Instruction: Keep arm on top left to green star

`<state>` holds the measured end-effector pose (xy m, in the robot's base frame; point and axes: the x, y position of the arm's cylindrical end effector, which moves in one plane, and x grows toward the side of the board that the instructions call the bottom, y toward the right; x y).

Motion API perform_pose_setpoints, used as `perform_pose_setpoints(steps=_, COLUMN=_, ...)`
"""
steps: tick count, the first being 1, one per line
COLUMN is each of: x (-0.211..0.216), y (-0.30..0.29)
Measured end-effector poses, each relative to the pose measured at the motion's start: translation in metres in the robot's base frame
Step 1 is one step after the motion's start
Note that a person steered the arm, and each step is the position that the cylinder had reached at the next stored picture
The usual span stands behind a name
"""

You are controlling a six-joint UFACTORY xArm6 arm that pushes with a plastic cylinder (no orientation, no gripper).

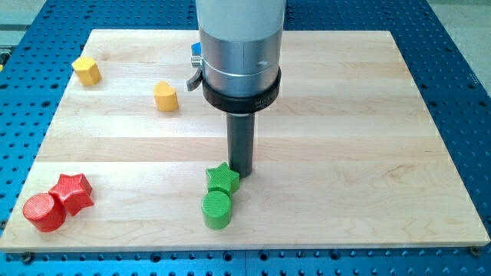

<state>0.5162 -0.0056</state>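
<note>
A green star (222, 179) lies on the wooden board (345, 138) near the view's bottom middle. A green cylinder (217, 209) stands just below it, touching it. My tip (242, 172) is down at the star's upper right edge, touching or almost touching it. The rod rises from there into the large silver arm body at the view's top.
A red star (72, 192) and a red cylinder (43, 212) sit together at the bottom left. A yellow pentagon-like block (87, 70) and a yellow heart-like block (166, 96) lie at the upper left. A blue block (196, 54) shows partly behind the arm.
</note>
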Motion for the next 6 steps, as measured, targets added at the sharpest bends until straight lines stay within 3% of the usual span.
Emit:
perform_pose_setpoints(steps=2, x=-0.014, y=-0.001)
perform_pose_setpoints(steps=4, x=-0.050, y=-0.073)
perform_pose_setpoints(steps=6, x=-0.050, y=-0.062)
